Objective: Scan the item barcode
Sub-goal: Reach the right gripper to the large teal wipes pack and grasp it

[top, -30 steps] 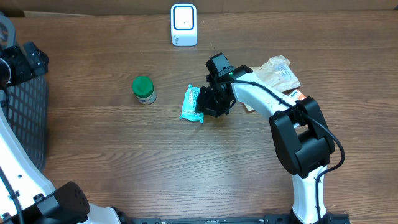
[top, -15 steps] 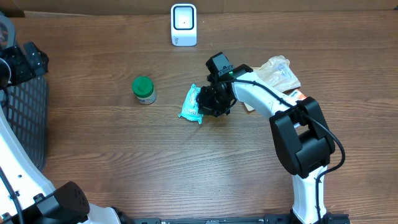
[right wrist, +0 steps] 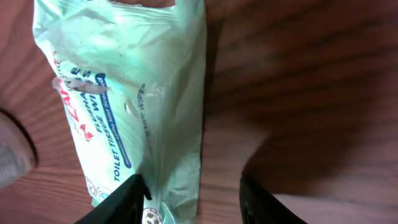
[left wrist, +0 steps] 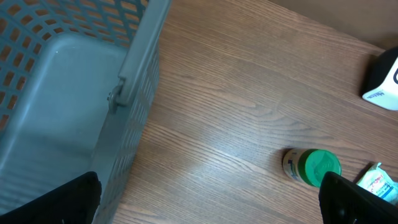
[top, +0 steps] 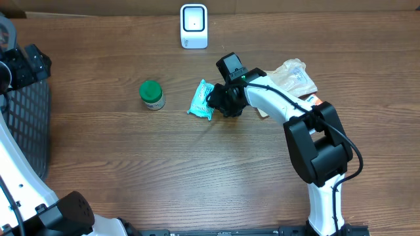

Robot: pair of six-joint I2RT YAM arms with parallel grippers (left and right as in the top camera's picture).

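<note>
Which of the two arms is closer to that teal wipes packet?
Right. Its fingers straddle the wipes packet's edge; the left arm sits far off by the gray basket.

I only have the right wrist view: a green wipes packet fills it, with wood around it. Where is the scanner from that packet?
Observer: The white scanner stands near the far edge of the table, beyond the wipes packet and slightly to its left.
Operator: Anything standing between them?
Observer: Nothing in the overhead view. A green-lidded bottle stands off to the packet's left, apart from it.
Operator: And on the other side?
Observer: A crumpled clear bag lies off to the packet's right.
</note>
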